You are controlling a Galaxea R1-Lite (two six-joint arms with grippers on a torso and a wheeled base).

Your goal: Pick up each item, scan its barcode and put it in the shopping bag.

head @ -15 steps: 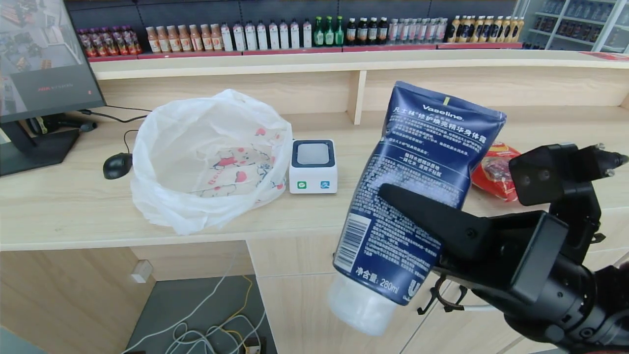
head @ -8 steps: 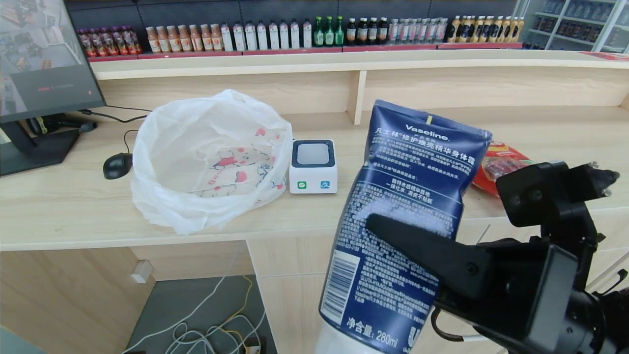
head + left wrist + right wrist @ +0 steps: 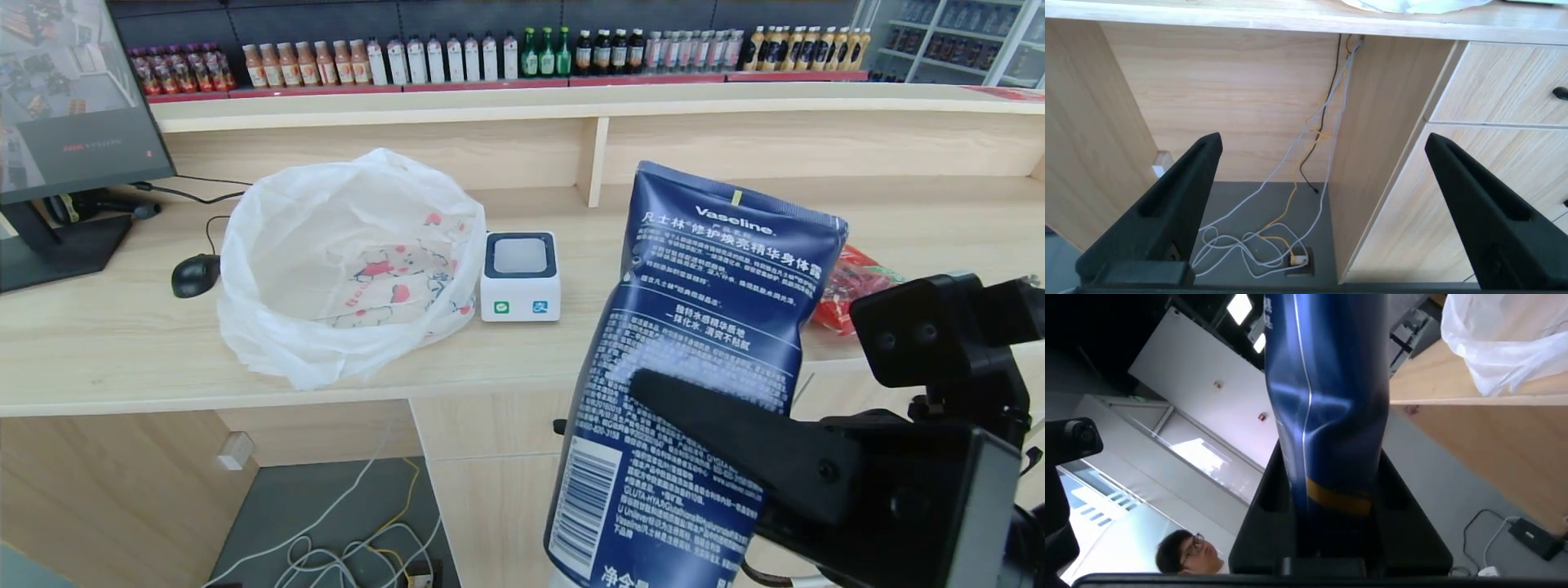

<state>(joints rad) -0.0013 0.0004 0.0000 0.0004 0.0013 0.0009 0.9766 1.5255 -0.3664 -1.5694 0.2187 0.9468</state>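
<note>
Found fingers (image 3: pixel 735 441) of the right gripper (image 3: pixel 653 392) clamped across the blue lotion tube (image 3: pixel 718 278) in the head view, tube near upright, barcode (image 3: pixel 581 506) facing the camera, held before the counter (image 3: pixel 122 343), right of the scanner (image 3: pixel 519 276) and shopping bag (image 3: pixel 261 245). Recorded in the left wrist view the left gripper (image 3: pixel 1323 143) spread wide and empty, low before the cabinet (image 3: pixel 1486 82). Confirmed in the right wrist view the blue lotion tube (image 3: pixel 1327 392) pinched between both fingers, shopping bag (image 3: pixel 1511 335) beyond.
</note>
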